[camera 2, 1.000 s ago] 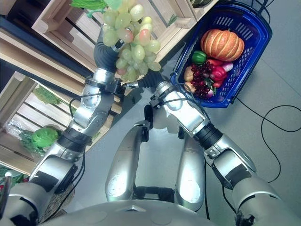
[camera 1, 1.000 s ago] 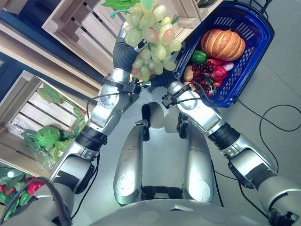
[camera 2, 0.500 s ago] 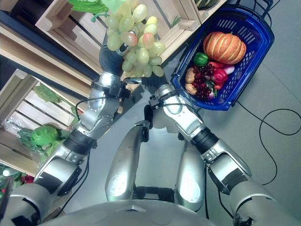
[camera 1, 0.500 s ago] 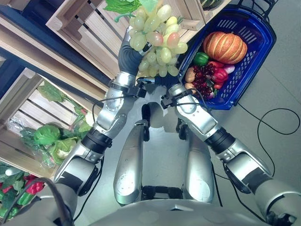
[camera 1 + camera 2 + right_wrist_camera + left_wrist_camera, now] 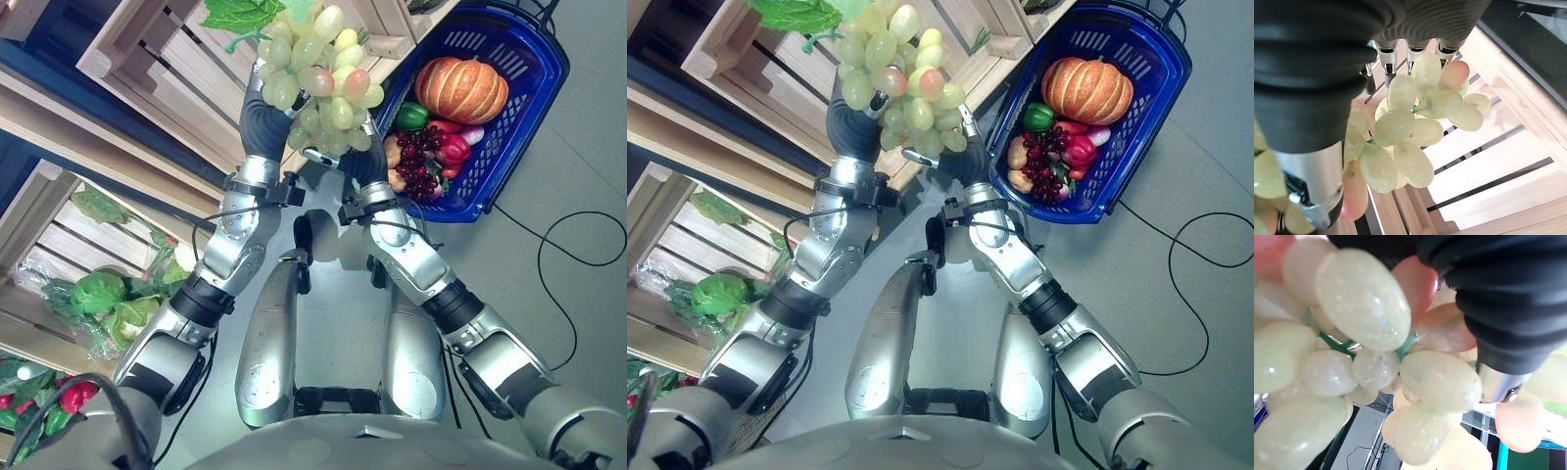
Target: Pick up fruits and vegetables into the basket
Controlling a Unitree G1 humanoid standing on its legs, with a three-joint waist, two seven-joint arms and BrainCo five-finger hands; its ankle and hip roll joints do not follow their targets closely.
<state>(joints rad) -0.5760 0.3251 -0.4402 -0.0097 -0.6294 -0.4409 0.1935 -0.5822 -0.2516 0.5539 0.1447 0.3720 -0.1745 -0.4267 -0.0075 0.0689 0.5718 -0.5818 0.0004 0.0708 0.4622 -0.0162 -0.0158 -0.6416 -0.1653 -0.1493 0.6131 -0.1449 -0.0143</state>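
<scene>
You are carrying 1 bunch of green grapes (image 5: 318,83), raised in front of the wooden crates (image 5: 186,73) and not yet over the blue basket (image 5: 534,93), which is sitting on the floor just beside the crates. Your left hand (image 5: 263,117) is gripping the bunch from the crate side, its fingers buried among the grapes. Your right hand (image 5: 364,162) is coming up under the bunch on the basket side; in its wrist view the fingers (image 5: 1411,49) are reaching straight out behind the grapes, and I cannot tell whether they are closing on anything.

The step in hand looks like the transfer. Next, you need to close your right hand on the bunch before letting go with your left.

The basket is already holding 1 orange pumpkin (image 5: 460,88), 1 bunch of dark red grapes (image 5: 421,162), 1 green pepper (image 5: 412,116) and 1 red pepper (image 5: 453,149). In a lower crate, 1 cabbage (image 5: 98,292) is waiting.
</scene>
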